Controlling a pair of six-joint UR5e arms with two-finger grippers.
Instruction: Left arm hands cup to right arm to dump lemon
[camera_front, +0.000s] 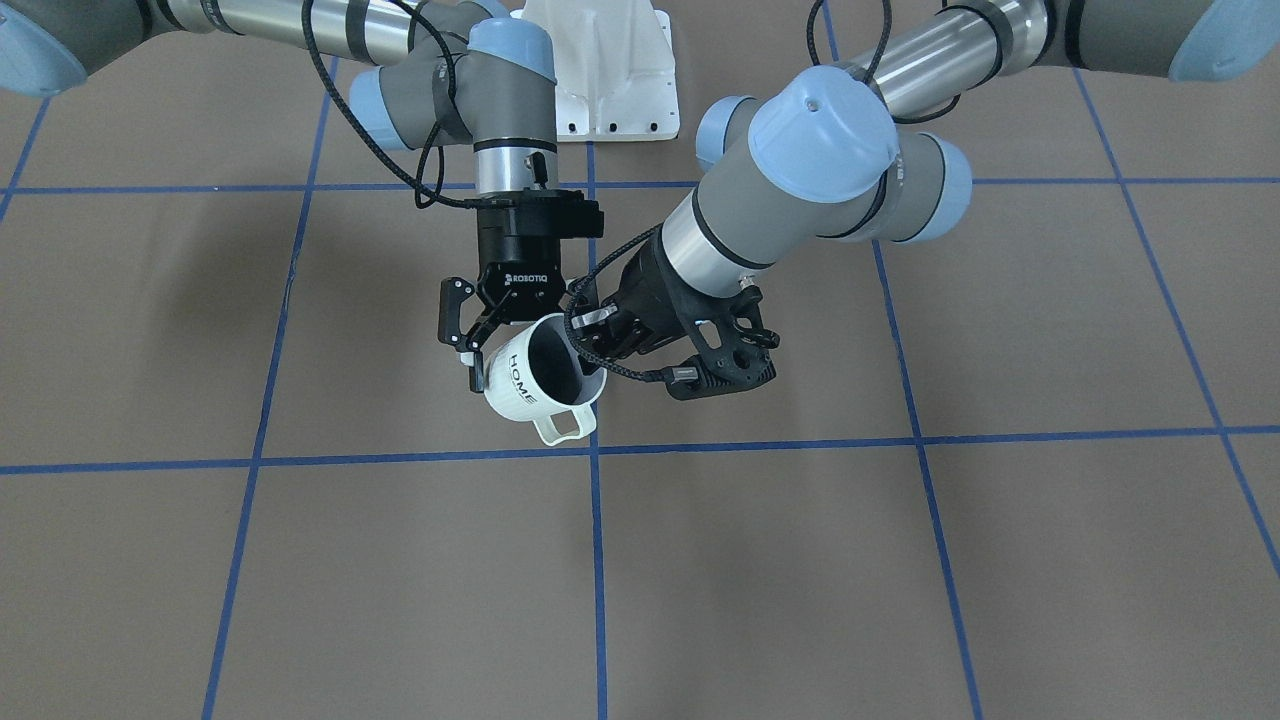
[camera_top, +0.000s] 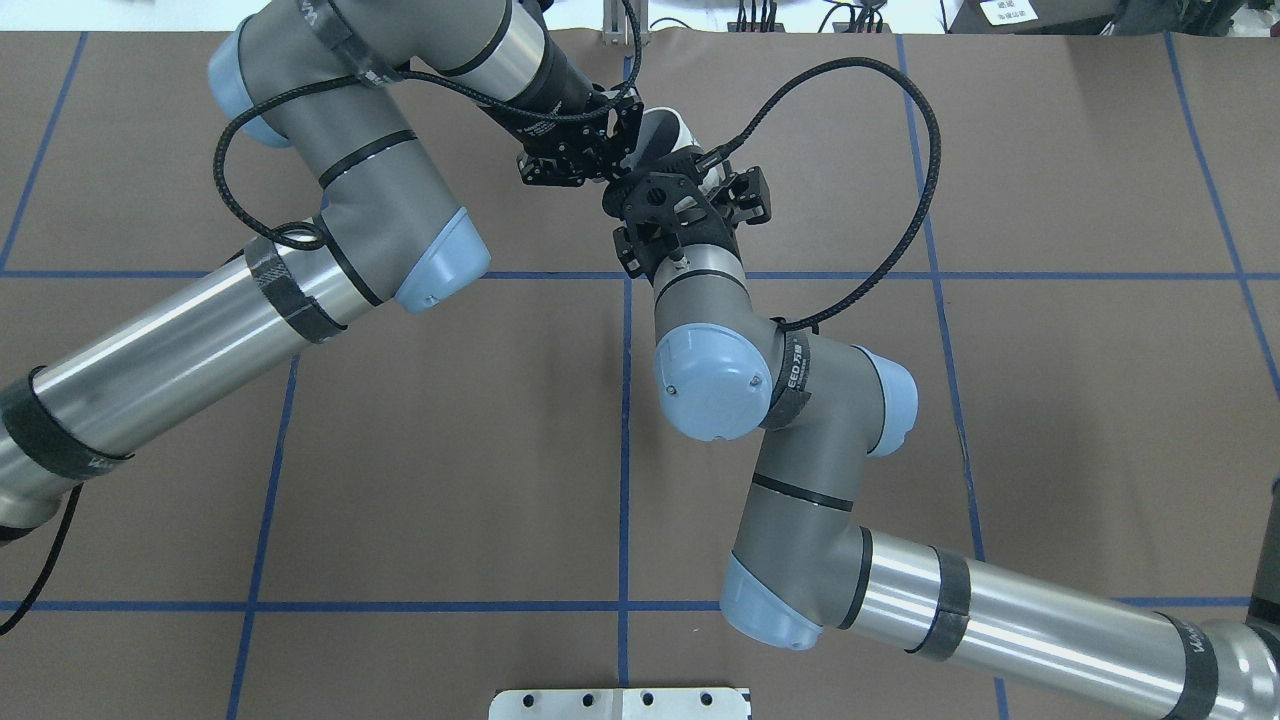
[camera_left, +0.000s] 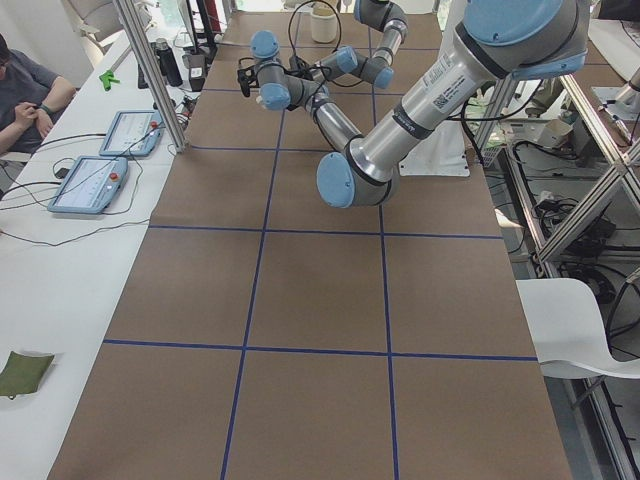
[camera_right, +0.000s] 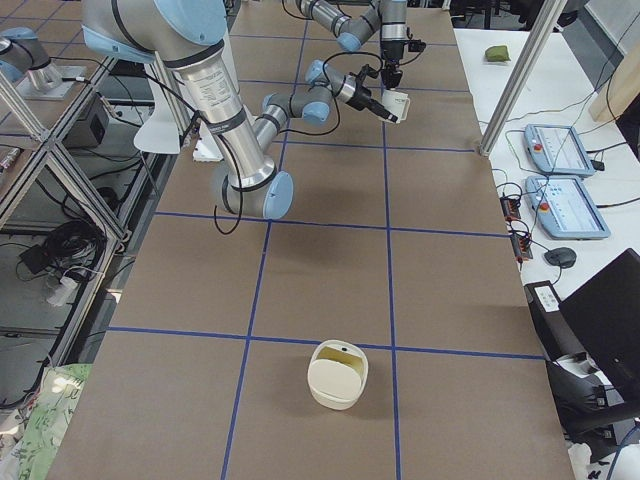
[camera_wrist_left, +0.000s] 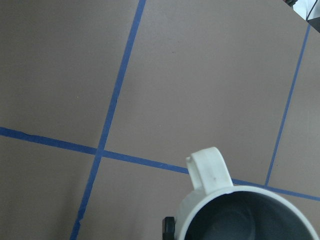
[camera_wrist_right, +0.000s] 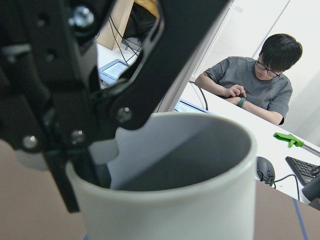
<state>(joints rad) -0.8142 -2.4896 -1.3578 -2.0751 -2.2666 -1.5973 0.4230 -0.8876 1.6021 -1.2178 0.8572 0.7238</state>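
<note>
The cup (camera_front: 520, 385), a white mug marked "HOME", hangs tilted in the air over the table's middle, handle toward the front. My left gripper (camera_front: 583, 350) is shut on its rim, one finger inside the mouth. My right gripper (camera_front: 520, 365) comes from behind with its jaws spread wide on either side of the cup's body, one fingertip (camera_front: 474, 372) close against the wall. In the left wrist view the cup (camera_wrist_left: 240, 212) shows a dark inside with no lemon in sight. The right wrist view shows the cup (camera_wrist_right: 175, 165) in its lower middle. It also shows in the overhead view (camera_top: 668, 128).
A cream round container (camera_right: 338, 375) stands on the table toward the robot's right end. A white mounting plate (camera_front: 610, 80) sits at the robot's base. An operator (camera_wrist_right: 255, 85) sits at the side desk with tablets (camera_right: 560, 150).
</note>
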